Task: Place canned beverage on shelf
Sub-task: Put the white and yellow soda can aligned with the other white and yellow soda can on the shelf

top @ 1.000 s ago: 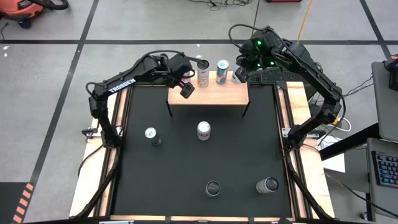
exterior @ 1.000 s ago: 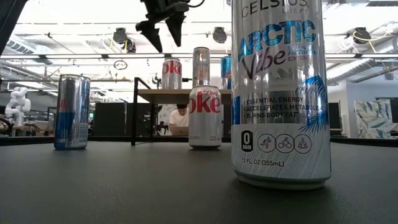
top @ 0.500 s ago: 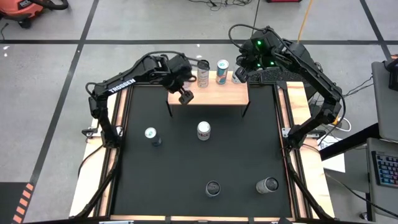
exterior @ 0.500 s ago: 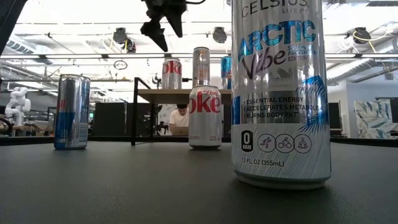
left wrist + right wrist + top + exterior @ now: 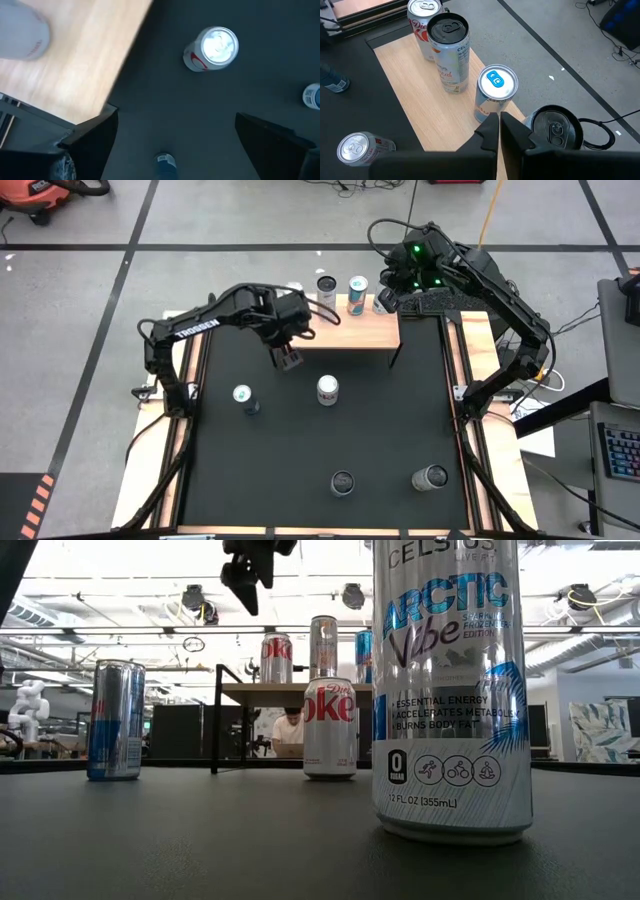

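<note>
Black desk [image 5: 400,430], wooden shelf [image 5: 345,332] at back. Left gripper [image 5: 288,359] wide apart, empty, beside upright Coke can [image 5: 327,390]. Right gripper [image 5: 385,304] closed, above shelf's right end.

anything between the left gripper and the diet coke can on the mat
Nothing visible. The left gripper hangs open above the mat near the shelf, empty. The Diet Coke can stands upright on bare mat just beyond it, and the wrist view shows only mat between them.
</note>
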### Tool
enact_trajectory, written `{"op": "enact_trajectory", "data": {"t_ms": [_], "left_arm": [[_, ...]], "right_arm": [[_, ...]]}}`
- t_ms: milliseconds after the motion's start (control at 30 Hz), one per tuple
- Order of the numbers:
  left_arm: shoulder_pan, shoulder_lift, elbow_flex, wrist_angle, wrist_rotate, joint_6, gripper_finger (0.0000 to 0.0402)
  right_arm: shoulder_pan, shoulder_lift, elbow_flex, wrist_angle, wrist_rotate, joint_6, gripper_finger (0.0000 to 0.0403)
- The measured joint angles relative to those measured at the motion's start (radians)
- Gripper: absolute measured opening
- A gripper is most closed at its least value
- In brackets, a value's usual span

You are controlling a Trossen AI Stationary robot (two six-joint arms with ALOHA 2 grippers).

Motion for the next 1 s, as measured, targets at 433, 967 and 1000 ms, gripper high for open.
{"op": "enact_trajectory", "data": {"t_ms": [433,967,1000], "left_arm": [[-0.089,0.0,0.0,-0.058,-0.001,-0.002,0.0398],[-0.183,0.0,0.0,-0.059,-0.001,-0.008,0.0398],[-0.186,0.0,0.0,-0.059,-0.001,-0.008,0.0398]], "right_arm": [[0.0,0.0,0.0,0.06,-0.001,0.002,0.0],[0.001,0.0,0.0,0.042,-0.127,0.189,0.0],[0.001,0.0,0.0,0.043,-0.154,0.195,0.0]]}}
